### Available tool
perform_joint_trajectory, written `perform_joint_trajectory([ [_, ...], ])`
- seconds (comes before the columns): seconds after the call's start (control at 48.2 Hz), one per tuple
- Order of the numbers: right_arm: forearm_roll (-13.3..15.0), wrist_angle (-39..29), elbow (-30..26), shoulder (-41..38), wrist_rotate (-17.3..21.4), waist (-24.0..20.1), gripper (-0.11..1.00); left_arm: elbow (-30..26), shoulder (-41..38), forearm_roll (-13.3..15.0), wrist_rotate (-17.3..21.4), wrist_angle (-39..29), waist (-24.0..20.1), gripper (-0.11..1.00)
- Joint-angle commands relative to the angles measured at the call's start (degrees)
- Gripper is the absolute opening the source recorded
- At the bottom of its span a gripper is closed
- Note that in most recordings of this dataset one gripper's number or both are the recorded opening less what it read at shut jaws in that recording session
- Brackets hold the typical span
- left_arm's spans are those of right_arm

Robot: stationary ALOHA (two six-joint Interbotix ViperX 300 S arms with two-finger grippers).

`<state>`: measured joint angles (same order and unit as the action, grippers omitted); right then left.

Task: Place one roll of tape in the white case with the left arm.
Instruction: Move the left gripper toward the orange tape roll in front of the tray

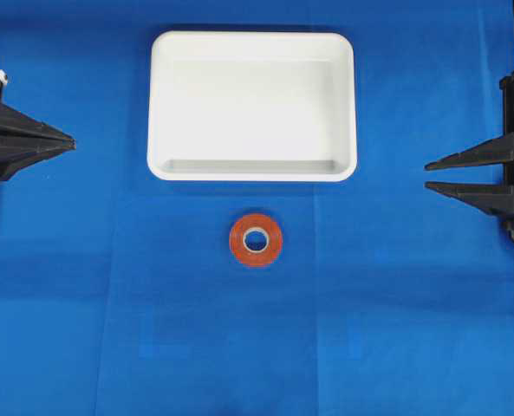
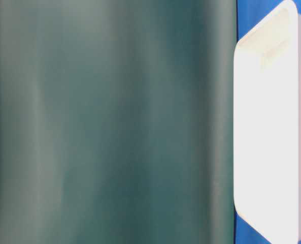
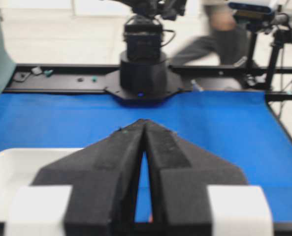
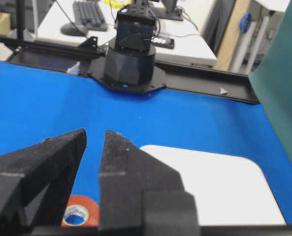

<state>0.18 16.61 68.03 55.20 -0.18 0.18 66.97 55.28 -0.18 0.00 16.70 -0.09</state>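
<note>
The roll of tape (image 1: 270, 251), an orange-red ring with a pale core, lies flat on the blue cloth just in front of the white case (image 1: 252, 104), which holds nothing. My left gripper (image 1: 71, 143) hovers at the far left edge, its tips pressed together, well away from the tape. My right gripper (image 1: 427, 175) is open and empty at the far right edge. In the left wrist view my left gripper (image 3: 145, 122) points across the cloth with the case (image 3: 8, 167) at lower left. In the right wrist view my right gripper (image 4: 95, 133) frames the tape (image 4: 89, 204) beside the case (image 4: 219, 187).
A green curtain (image 2: 109, 122) fills most of the table-level view, with the case (image 2: 272, 142) at its right. The opposite arm's base stands at the far table edge in each wrist view (image 3: 143, 64) (image 4: 131, 54). Blue cloth (image 1: 257, 347) covers the table.
</note>
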Motion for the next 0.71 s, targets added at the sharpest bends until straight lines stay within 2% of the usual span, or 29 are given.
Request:
perform_joint_trajectory([
  [0.0, 0.18, -0.18, -1.85, -0.70, -0.97, 0.79, 0.00, -0.53, -0.35, -1.76, -0.09, -0.53, 1.67, 0.00],
  [0.166, 0.88, -2.46, -2.72, -2.02, -1.76, 0.79, -0.10, -0.62, -0.70, -1.76, -0.35, -0.44, 4.75, 0.00],
  [0.311, 0.88, -2.72, -2.81, -2.11, -1.85, 0.79, -0.11, -0.62, -1.85, -1.67, -0.44, 0.97, 8.88, 0.00],
  [0.415, 0.88, -2.72, -2.72, -2.20, -1.85, 0.79, -0.11, -0.62, -4.48, -1.76, -0.44, 4.83, 11.60, 0.00],
  [0.685, 0.88, -2.72, -2.55, -3.08, -1.85, 0.79, -0.11, -3.08, -16.08, -1.76, -0.44, 13.71, 12.30, 0.01],
])
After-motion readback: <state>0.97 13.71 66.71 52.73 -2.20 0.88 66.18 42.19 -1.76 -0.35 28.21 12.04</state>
